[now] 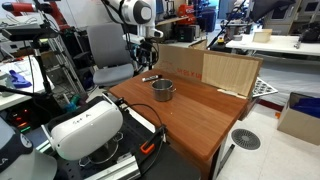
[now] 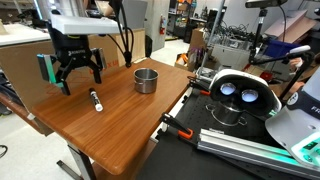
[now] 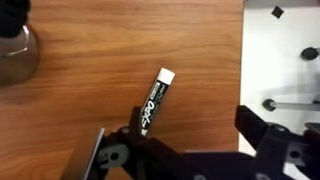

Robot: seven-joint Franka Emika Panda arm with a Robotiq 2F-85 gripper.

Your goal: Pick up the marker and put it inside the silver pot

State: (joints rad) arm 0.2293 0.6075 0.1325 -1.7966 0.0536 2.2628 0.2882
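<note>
Open claw lined up over the marker, pot beyond.
My gripper (image 2: 80, 80) hangs with jaws spread, I judge so they can straddle the marker (image 3: 153, 100). The marker lies flat on the table (image 2: 120, 130), its long axis diagonal in the wrist view and its white end pointing away, up and right. Farther off, the silver pot (image 3: 15, 55) stands apart.

**Warm brown wood, steel grey, black and white**

The desk (image 3: 120, 60) is warm reddish-brown wood with fine darker grain streaks. The marker (image 3: 153, 100) has a dark, near-black barrel with white lettering and a white end. The pot (image 2: 146, 80) is shiny silver-grey and mirrors some brown from the wood. The gripper (image 2: 80, 85) is black, and a block (image 2: 45, 68) by it is teal. In an exterior view a cardboard box (image 1: 180, 62) is tan and a wood panel (image 1: 230, 72) is pale. A headset (image 2: 235, 95) is white with pale bluish lenses.
</note>
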